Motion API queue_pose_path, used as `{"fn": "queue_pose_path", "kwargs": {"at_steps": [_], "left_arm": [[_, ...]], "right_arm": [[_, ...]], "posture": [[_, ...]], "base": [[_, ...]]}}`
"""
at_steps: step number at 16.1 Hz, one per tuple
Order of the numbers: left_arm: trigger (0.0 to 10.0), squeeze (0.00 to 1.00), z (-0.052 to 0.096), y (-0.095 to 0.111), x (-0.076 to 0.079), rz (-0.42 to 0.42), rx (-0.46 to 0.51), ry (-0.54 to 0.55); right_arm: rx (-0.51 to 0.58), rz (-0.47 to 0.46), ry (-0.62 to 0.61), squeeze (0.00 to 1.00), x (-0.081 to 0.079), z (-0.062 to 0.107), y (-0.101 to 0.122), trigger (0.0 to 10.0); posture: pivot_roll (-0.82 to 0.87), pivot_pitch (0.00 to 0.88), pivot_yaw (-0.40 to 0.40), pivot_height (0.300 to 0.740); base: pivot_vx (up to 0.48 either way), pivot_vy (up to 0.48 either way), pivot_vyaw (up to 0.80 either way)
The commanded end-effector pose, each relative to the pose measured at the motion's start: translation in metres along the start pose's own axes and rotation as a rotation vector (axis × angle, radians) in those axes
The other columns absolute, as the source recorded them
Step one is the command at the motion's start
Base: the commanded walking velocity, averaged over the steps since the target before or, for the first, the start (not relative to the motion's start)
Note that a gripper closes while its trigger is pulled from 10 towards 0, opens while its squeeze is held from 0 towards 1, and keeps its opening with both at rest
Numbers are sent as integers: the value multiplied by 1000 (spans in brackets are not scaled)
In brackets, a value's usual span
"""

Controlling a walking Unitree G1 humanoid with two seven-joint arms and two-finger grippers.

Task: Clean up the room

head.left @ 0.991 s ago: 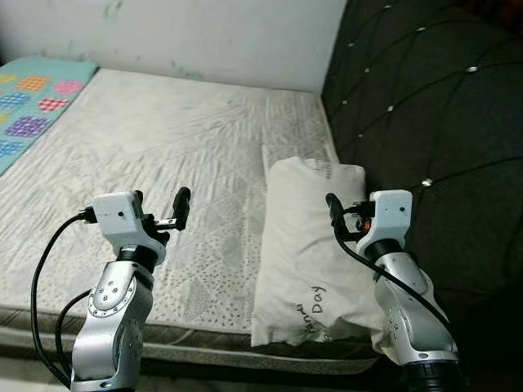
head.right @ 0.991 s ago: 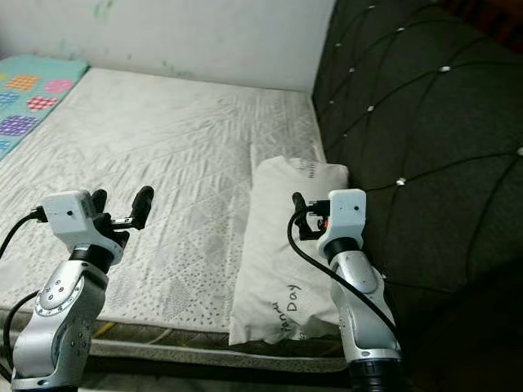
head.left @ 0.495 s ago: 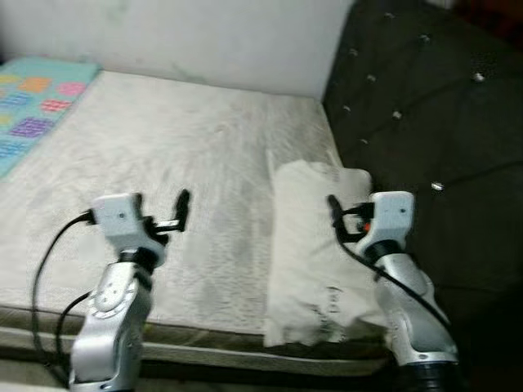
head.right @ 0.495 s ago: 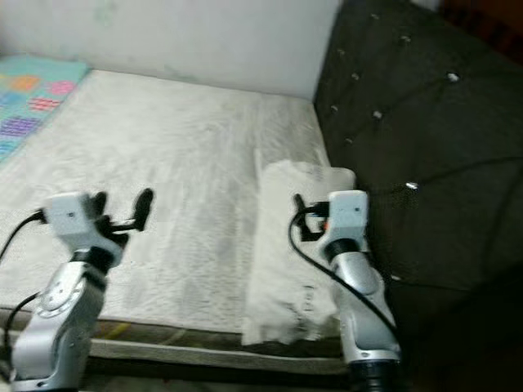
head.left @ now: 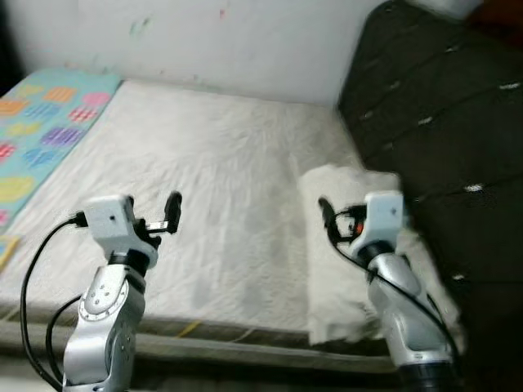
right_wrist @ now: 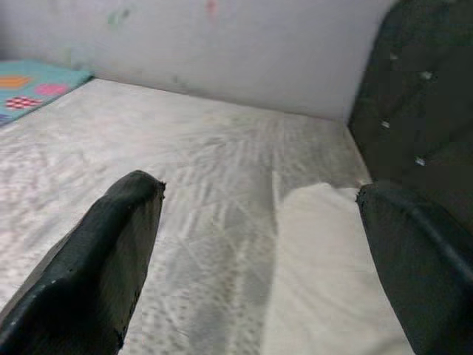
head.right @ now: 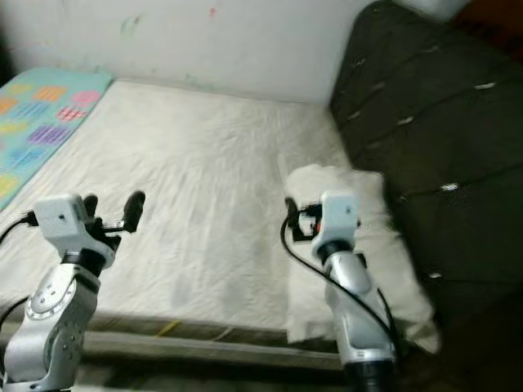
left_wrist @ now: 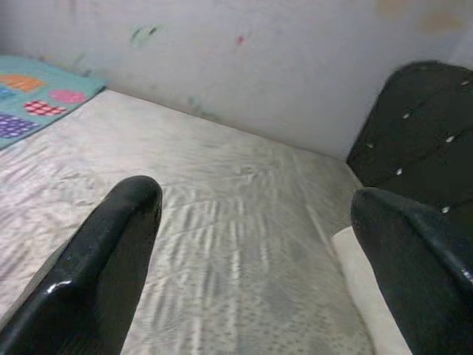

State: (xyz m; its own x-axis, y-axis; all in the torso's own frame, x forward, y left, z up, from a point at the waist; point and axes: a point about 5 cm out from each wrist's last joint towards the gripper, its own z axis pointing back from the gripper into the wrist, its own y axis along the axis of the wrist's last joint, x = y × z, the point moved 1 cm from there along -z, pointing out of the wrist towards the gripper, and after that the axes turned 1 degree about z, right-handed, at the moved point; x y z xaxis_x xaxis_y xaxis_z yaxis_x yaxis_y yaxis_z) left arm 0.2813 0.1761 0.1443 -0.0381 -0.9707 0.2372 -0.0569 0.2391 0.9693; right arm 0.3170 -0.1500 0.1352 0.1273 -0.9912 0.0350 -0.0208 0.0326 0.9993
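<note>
A white pillow (head.left: 331,269) with dark writing lies along the right side of the bed (head.left: 221,163), against the dark tufted headboard (head.left: 441,106). My right gripper (head.left: 343,220) hovers over the pillow's near half, open and holding nothing. In the right wrist view its fingers (right_wrist: 103,259) stand wide apart, with the pillow (right_wrist: 325,274) beyond them. My left gripper (head.left: 155,216) is raised over the near left part of the mattress, open and empty. The left wrist view shows its fingers (left_wrist: 111,251) spread above the pale sheet.
A colourful patterned blanket (head.left: 41,122) lies at the bed's far left. A white wall (head.left: 204,41) runs behind the bed. The mattress front edge (head.left: 229,335) is just below my arms. The picture is blurred.
The whole picture has shifted, so the camera has turned left: more of the blanket shows and the pillow sits further right. Both arms keep their pose, grippers still open.
</note>
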Motion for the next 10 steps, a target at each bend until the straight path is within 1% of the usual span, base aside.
{"fn": "queue_pose_path", "kwargs": {"at_steps": [1,3,4,10], "left_arm": [[10000,0,-2,2,9,7,14,-38],[10000,0,-1,3,10,13,19,-39],[10000,0,-1,3,10,30,25,-52],[10000,0,0,4,13,33,31,-65]], "right_arm": [[-14,4,-24,0,9,3,-3,10000],[-14,4,-22,0,9,2,-2,10000],[-14,6,-20,0,8,2,-2,10000],[-14,13,-16,0,8,1,-2,10000]], "posture": [[-26,0,-46,740],[-26,0,-47,740],[-26,0,-47,740],[-28,0,-50,740]], "base": [[0,0,0],[0,0,0],[0,0,0],[0,0,0]]}}
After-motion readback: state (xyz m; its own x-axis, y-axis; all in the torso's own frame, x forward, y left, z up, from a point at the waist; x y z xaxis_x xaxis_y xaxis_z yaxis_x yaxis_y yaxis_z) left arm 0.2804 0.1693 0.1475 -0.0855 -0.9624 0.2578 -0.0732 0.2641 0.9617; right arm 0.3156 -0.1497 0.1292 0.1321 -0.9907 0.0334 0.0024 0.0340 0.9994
